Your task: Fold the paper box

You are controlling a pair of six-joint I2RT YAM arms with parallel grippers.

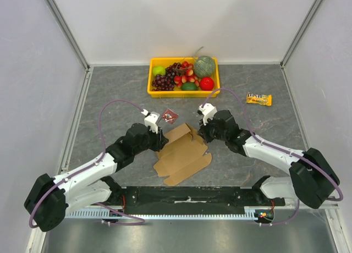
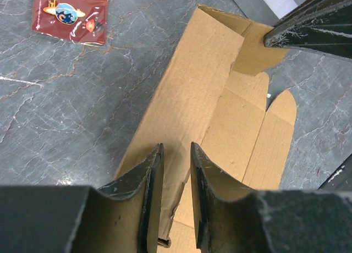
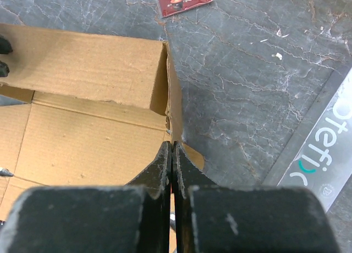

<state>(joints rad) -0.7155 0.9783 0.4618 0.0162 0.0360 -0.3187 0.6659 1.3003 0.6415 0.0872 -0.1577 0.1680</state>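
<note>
Middle of the bench [image 1: 110, 104], between the two arms, is where the box [image 1: 184, 151] is sitting, half made. One long wall is standing up on the far side, and the rest of the sheet is lying flat toward the arms, well apart from the tray [image 1: 149, 82] at the back.

Left hand [image 2: 176, 147] is hovering at one end of that wall with its fingers a little way apart, and the cardboard's crease is running under the narrow gap. It's looking more like straddling than pinching, but I can't tell if it's actually gripping anything.

Right hand [image 3: 172, 146] is squeezed fully shut, with its tips sitting right at the corner where the end flap is meeting the wall. It may be nipping the flap's thin edge, but I can't say for sure.

I'm guessing the step is getting that wall square and the end flap turned in. Doing it well, I'd say:
- The left hand should be closing on the wall first, since a light sheet like this is probably sliding at the slightest shove.
- The right hand should be pushing the flap slowly along its score line, because thin cardboard pushed off-line is likely buckling.
- Those closed tips shouldn't be tearing the notch at the corner.
- Neither hand should be dragging the whole sheet across the bench.
</note>
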